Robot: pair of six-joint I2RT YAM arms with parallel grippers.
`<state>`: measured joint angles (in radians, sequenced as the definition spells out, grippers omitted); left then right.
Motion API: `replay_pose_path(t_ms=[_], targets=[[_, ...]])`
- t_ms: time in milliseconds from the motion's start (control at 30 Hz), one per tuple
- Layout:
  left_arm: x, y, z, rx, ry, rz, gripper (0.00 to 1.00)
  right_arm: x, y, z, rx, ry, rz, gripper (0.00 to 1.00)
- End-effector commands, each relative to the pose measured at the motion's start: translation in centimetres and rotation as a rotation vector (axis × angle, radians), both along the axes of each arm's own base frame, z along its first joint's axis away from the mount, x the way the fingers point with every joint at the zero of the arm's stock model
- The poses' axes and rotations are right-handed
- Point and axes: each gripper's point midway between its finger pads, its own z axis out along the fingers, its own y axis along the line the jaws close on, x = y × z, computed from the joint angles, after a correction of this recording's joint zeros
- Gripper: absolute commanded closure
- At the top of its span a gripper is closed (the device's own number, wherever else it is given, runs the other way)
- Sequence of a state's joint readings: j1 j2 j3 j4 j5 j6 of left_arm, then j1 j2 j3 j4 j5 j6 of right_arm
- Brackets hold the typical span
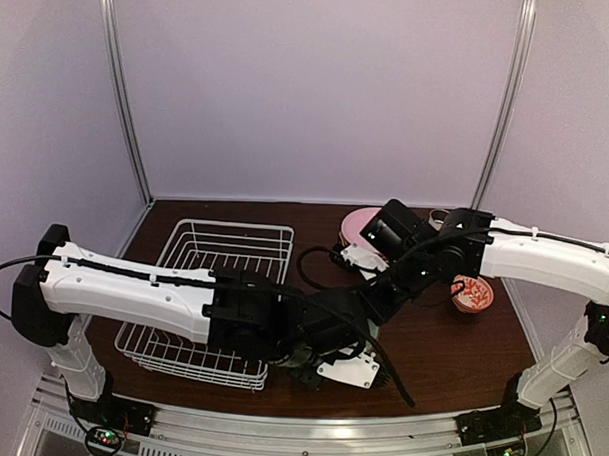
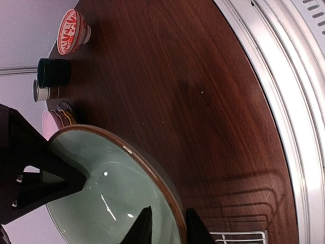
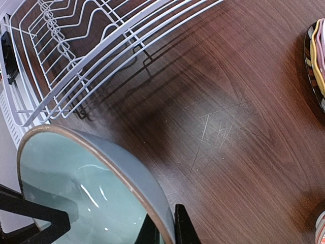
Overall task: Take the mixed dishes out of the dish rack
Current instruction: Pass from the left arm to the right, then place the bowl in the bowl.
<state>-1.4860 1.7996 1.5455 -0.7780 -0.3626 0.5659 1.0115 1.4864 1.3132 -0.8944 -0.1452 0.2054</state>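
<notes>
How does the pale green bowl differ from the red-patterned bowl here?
The pale green bowl is plain with a brown rim; the red-patterned bowl carries red marks on white. Left fingers and right fingers straddle the green one's rim; the red-patterned one stands untouched on the table. Both are out of the dish rack.

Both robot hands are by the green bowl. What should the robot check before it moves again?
1. Right gripper shut on the pale green bowl's rim: ok.
2. Left gripper free of that rim: cannot tell; its fingers straddle it.
3. Bowl outside the dish rack: ok.
4. Bare table next to the bowl for setting it down: ok.
5. Plate stack apart from the bowl: ok.
</notes>
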Motion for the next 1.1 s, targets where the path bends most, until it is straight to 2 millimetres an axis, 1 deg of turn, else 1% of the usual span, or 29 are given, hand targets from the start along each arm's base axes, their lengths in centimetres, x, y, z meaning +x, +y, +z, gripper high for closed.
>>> replay_pose_path(t_ms=[0, 33, 167, 233, 333, 367, 533, 733, 900, 1000, 1067], targets=[[1.9, -1.0, 2.5, -0.090, -0.092, 0.056, 0.67, -0.5, -1.1, 0.6, 0.001, -0.005, 0.014, 1.00], [2.1, -1.0, 2.8, -0.101, -0.104, 0.065, 0.60, -0.3, -1.3, 0.6, 0.004, -0.003, 0.007, 1.00], [2.3, -0.9, 4.2, -0.141, -0.120, 0.073, 0.38, 0.4, -2.4, 0.0, 0.009, 0.014, -0.030, 1.00], [2.3, -0.9, 5.0, -0.163, -0.122, 0.070, 0.32, 0.8, -3.0, -0.3, 0.032, 0.031, -0.050, 1.00], [2.1, -0.8, 5.8, -0.193, -0.124, 0.059, 0.08, 1.6, -4.3, -0.9, 0.056, 0.051, -0.095, 1.00], [2.1, -0.8, 5.9, -0.200, -0.125, 0.057, 0.03, 1.9, -4.6, -0.9, 0.065, 0.052, -0.109, 1.00], [1.9, -0.9, 6.5, -0.230, -0.112, 0.049, 0.03, 3.8, -7.0, -1.2, 0.122, 0.071, -0.214, 1.00], [1.7, -0.7, 7.6, -0.292, -0.106, 0.051, 0.03, 6.1, -11.2, -2.8, 0.134, 0.082, -0.371, 1.00], [1.8, -0.5, 8.2, -0.359, -0.095, 0.072, 0.03, 8.3, -13.7, -3.9, 0.170, 0.063, -0.500, 1.00], [2.3, -0.3, 8.7, -0.409, -0.069, 0.106, 0.03, 9.6, -14.2, -5.0, 0.189, 0.052, -0.553, 0.98], [3.0, 0.0, 9.0, -0.439, -0.054, 0.141, 0.03, 10.3, -14.1, -5.6, 0.194, 0.045, -0.572, 0.97]])
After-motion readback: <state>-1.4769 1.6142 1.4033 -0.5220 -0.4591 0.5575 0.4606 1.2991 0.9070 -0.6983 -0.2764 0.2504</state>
